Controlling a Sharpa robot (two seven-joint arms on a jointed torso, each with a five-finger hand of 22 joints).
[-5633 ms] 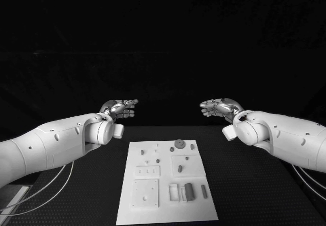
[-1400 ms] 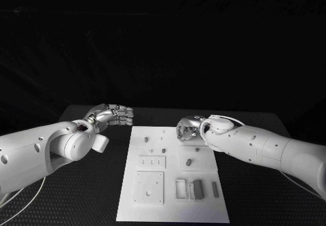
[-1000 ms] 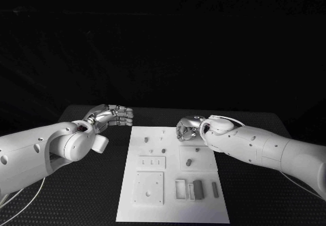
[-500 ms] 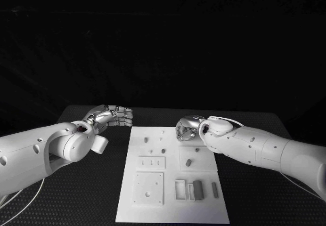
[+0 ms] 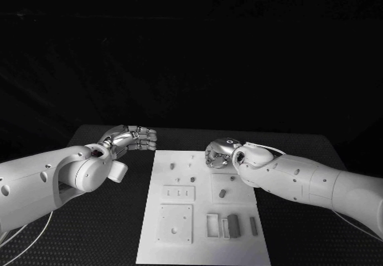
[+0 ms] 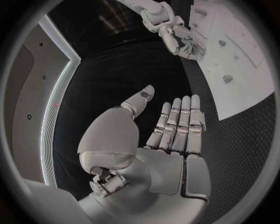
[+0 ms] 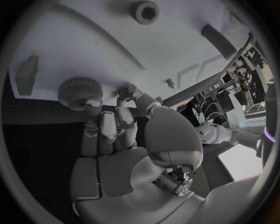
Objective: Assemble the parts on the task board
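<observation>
Right at the far right corner of the task board [image 5: 164,244], the right hand [image 5: 218,155] is down on a small dark part beside a round knurled disc [image 7: 80,92], thumb and fingertip brought in on the small part while the disc sits on the white plate. Whether the thumb [image 7: 129,93] has it truly pinched, I cannot tell; the fingers are bent in beside the disc. In the right wrist view there is more on the board around it: a small rectangular block [image 7: 27,68] off to one side, a hexagonal nut-shaped part [image 7: 144,11] further across, and a dark rod-like part [image 7: 219,41] beyond that.

Down the board in the head view, small dark pegs [image 5: 191,179] stand in the upper half, a slotted plate [image 5: 179,193] sits mid-board, and at the near end a dark upright block [image 5: 233,224] stands beside a thin bar [image 5: 254,225].

Over on the other side, the left hand [image 5: 132,137] hovers above the black table [image 5: 104,221], just off the board's far left corner. Its fingers [image 6: 181,122] lie straight and side by side, thumb apart, holding nothing.
</observation>
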